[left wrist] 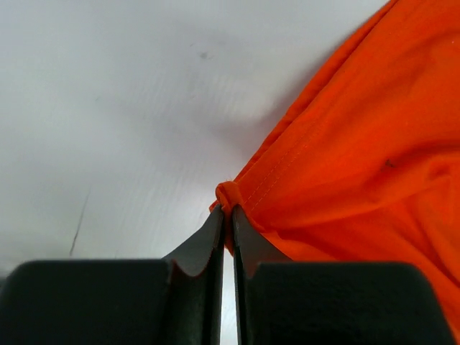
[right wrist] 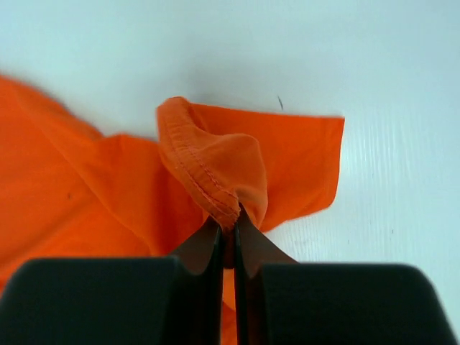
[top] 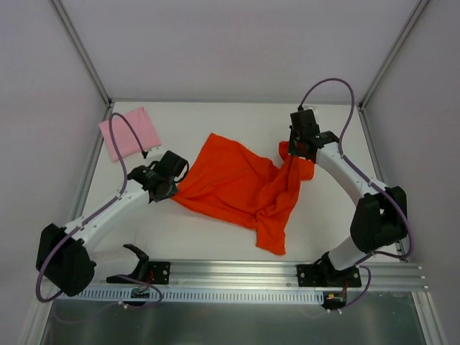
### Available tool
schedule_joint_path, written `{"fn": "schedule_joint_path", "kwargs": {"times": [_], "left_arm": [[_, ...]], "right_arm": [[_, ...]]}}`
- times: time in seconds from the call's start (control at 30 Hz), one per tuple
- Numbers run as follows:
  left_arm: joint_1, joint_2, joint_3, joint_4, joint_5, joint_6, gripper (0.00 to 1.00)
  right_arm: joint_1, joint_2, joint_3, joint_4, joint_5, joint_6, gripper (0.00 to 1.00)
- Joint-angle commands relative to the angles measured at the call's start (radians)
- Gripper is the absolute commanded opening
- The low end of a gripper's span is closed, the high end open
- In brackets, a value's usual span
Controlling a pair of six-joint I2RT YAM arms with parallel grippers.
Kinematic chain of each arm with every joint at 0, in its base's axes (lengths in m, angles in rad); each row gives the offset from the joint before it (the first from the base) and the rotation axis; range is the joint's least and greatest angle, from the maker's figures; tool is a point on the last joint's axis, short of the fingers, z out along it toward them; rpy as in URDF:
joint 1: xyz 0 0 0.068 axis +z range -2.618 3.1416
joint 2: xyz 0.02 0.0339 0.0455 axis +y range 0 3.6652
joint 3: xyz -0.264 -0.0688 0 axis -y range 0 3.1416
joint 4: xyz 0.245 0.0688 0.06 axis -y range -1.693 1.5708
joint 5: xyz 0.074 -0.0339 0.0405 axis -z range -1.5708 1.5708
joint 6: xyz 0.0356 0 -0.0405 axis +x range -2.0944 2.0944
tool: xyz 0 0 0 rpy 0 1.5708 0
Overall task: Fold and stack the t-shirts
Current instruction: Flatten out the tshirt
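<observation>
Orange shirt (top: 241,188): plain bright orange-red and crumpled. It lies loosely across the middle of the tabletop (top: 208,237), with one long fold trailing toward the near edge. Stitched hems show in both wrist views.

Pink shirt (top: 130,133): a small, flat, light pink square near the far left corner, well apart from the orange one.

Left arm (top: 108,212): stretched low from the near left corner toward the middle. The left fingers (left wrist: 205,248) are pinched together on a bunched bit of hem at the orange shirt's left edge.

Right arm (top: 352,176): arched along the right edge, with the wrist turned inward. The right fingers (right wrist: 255,248) are clamped on a fold of stitched hem at the shirt's far right end, where the cloth peaks up at the grip.
</observation>
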Motion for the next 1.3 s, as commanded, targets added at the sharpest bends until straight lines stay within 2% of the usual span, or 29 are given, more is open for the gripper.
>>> {"fn": "schedule_joint_path", "kwargs": {"times": [0.0, 0.03, 0.1, 0.2, 0.23, 0.27, 0.33, 0.43, 0.53, 0.57, 0.63, 0.77, 0.9, 1.0, 1.1, 1.27], "left_arm": [[0.003, -0.16, -0.061, -0.203, -0.096, -0.206, 0.0], [0.003, -0.191, -0.072, -0.293, -0.105, -0.232, 0.0], [0.003, -0.28, -0.098, -0.359, -0.117, -0.277, 0.0], [0.003, -0.348, -0.13, -0.291, -0.065, -0.186, 0.02], [0.001, -0.348, -0.13, -0.257, -0.012, -0.16, 0.24], [0.001, -0.327, -0.124, -0.185, 0.015, -0.105, 0.51], [0.003, -0.256, -0.094, -0.151, 0.032, -0.07, 0.99], [0.003, -0.143, 0.018, -0.084, 0.007, 0.056, 0.99], [0.003, -0.037, 0.141, 0.06, 0.01, 0.217, 0.99], [0.006, -0.005, 0.161, 0.147, 0.021, 0.243, 0.99], [0.044, 0.117, 0.233, 0.209, 0.059, 0.286, 0.99], [0.17, 0.389, 0.382, 0.312, 0.316, 0.346, 0.92], [0.22, 0.601, 0.622, 0.292, 0.377, 0.449, 0.88], [0.239, 0.733, 0.75, 0.276, 0.394, 0.464, 0.86], [0.274, 0.827, 0.834, 0.249, 0.388, 0.422, 0.78], [0.316, 0.893, 0.855, 0.255, 0.443, 0.388, 0.77]], "right_arm": [[-0.012, 0.081, 0.169, -0.009, 0.024, -0.08, 0.01], [-0.017, 0.097, 0.197, -0.016, 0.019, -0.088, 0.01], [-0.024, 0.141, 0.254, -0.026, -0.007, -0.094, 0.01], [-0.023, 0.192, 0.282, -0.031, -0.061, -0.123, 0.01], [-0.023, 0.203, 0.285, -0.034, -0.067, -0.122, 0.01], [-0.023, 0.213, 0.288, -0.054, -0.067, -0.114, 0.01], [-0.024, 0.227, 0.297, -0.082, -0.067, -0.108, 0.01], [-0.023, 0.191, 0.237, -0.12, -0.064, -0.105, 0.01], [-0.023, 0.119, 0.109, -0.123, -0.061, -0.076, 0.01], [-0.023, 0.1, 0.073, -0.123, -0.056, -0.07, 0.01], [-0.023, 0.041, -0.017, -0.123, -0.036, -0.043, 0.01], [-0.024, -0.052, -0.125, -0.108, -0.038, 0.013, 0.01], [-0.024, -0.089, -0.18, -0.094, -0.018, 0.036, 0.02], [-0.023, -0.09, -0.185, -0.1, -0.01, 0.044, 0.02], [-0.023, -0.096, -0.186, -0.095, 0.002, 0.056, 0.02], [-0.023, -0.089, -0.18, -0.088, 0.008, 0.064, 0.03]]}}
